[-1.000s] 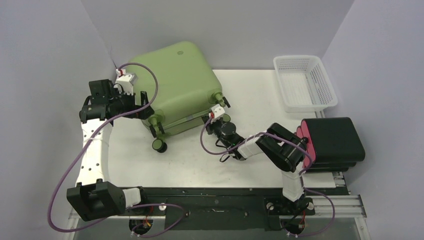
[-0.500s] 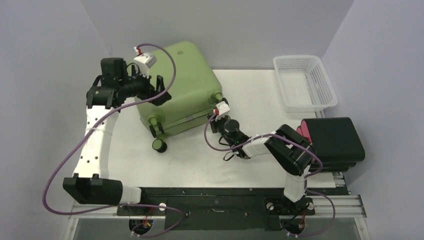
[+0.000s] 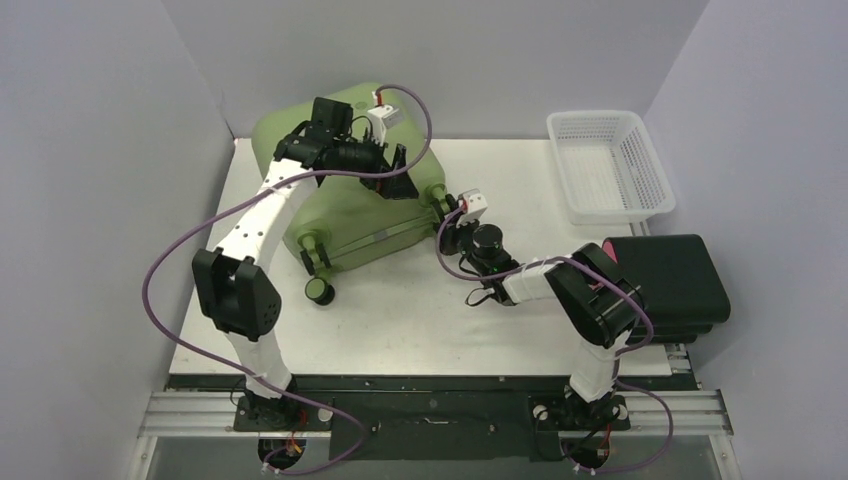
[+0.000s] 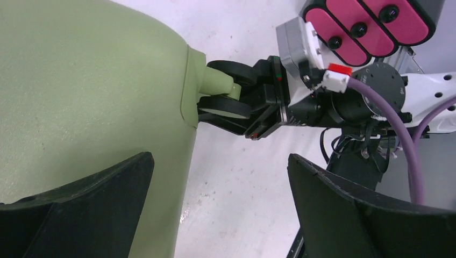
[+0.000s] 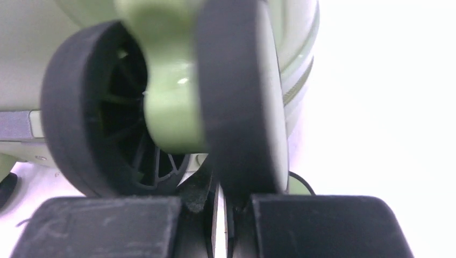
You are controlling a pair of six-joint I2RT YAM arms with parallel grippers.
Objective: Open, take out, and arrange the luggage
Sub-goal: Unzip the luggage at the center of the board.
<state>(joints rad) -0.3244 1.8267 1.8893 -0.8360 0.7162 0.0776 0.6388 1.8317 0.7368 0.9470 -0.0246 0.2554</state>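
Your suitcase (image 3: 340, 205) closed, nothing out. Left claw (image 3: 400, 177) spread wide above it; right claw (image 3: 450, 217) clenched tight against corner wheel (image 5: 236, 97). Opening, unpacking, arranging all remain.

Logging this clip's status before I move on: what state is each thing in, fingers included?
luggage: closed, lying flat on the table.
left gripper: fingers wide open, above the luggage, holding nothing.
right gripper: fingers shut, against a luggage wheel.
white basket: upright, nothing in it.
black case: closed, lying at the right table edge.
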